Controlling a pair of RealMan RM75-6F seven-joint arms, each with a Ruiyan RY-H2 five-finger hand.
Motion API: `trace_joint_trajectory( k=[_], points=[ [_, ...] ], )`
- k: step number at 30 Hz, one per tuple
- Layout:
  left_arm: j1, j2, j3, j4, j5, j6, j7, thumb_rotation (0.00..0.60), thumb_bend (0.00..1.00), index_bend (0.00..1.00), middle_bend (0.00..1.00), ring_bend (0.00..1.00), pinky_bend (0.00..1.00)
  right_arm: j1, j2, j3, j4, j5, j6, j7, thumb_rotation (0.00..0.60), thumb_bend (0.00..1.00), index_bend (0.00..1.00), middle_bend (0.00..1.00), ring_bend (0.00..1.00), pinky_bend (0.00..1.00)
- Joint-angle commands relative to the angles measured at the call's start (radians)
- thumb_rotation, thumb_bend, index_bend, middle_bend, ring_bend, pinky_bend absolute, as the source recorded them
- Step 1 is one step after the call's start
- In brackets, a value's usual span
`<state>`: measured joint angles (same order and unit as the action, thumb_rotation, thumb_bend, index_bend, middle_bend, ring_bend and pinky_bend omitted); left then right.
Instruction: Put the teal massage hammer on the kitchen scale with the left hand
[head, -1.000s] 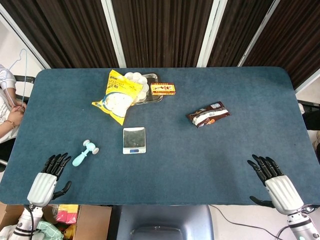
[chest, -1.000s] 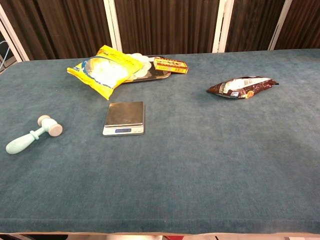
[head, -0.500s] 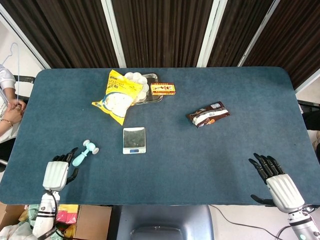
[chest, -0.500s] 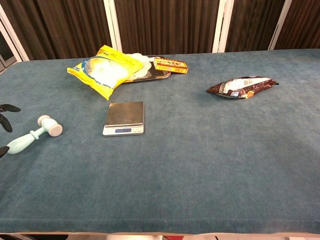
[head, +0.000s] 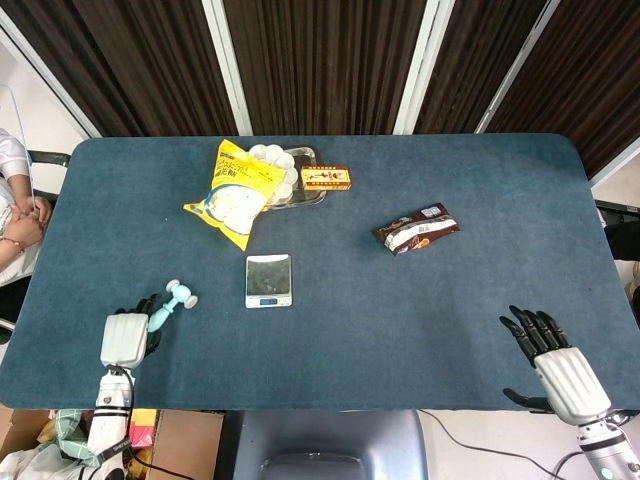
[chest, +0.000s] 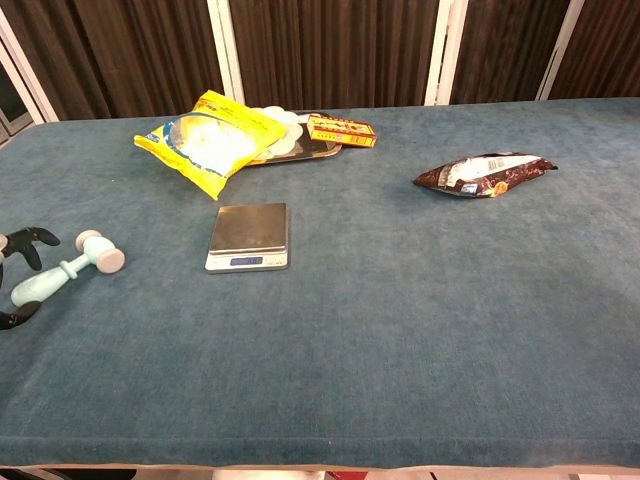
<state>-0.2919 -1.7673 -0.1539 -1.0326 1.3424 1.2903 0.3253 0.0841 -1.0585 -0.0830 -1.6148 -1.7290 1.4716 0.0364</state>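
The teal massage hammer (head: 172, 304) (chest: 66, 269) lies flat on the blue table, left of the kitchen scale (head: 268, 279) (chest: 248, 236). Its pale head points toward the scale. My left hand (head: 127, 335) (chest: 14, 272) sits at the handle's near end, fingers spread on either side of it, holding nothing. In the chest view only dark fingertips show at the left edge. My right hand (head: 555, 365) hovers open near the table's front right edge, far from both objects.
A yellow snack bag (head: 236, 190) partly covers a metal tray (head: 300, 172) at the back, next to a small red box (head: 326, 178). A brown wrapper (head: 417, 229) lies right of centre. A person's arm (head: 18, 225) shows at the left edge.
My left hand moved forward and right from the table's front edge, bringing its fingers around the hammer's handle end. The right hand barely shifted.
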Motion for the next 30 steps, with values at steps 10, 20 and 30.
trace_joint_trajectory(
  k=[10,20,30],
  points=[
    [-0.026,-0.036,-0.024,0.050,-0.045,-0.024,0.006,0.600,0.33,0.42,0.50,0.74,0.66,0.003,-0.002,0.002,-0.002,0.003,-0.006,-0.005,0.600,0.14,0.00,0.00,0.00,0.00],
    [-0.044,-0.081,-0.057,0.114,-0.076,-0.005,-0.002,0.600,0.59,0.66,0.75,0.88,0.79,0.003,-0.002,0.000,-0.003,0.002,-0.008,-0.005,0.600,0.14,0.00,0.00,0.00,0.00],
    [-0.068,-0.133,-0.087,0.199,-0.034,0.088,-0.162,0.600,0.71,0.75,0.87,0.95,0.87,0.004,-0.002,-0.002,-0.006,0.005,-0.015,-0.010,0.600,0.14,0.00,0.00,0.00,0.00]
  ],
)
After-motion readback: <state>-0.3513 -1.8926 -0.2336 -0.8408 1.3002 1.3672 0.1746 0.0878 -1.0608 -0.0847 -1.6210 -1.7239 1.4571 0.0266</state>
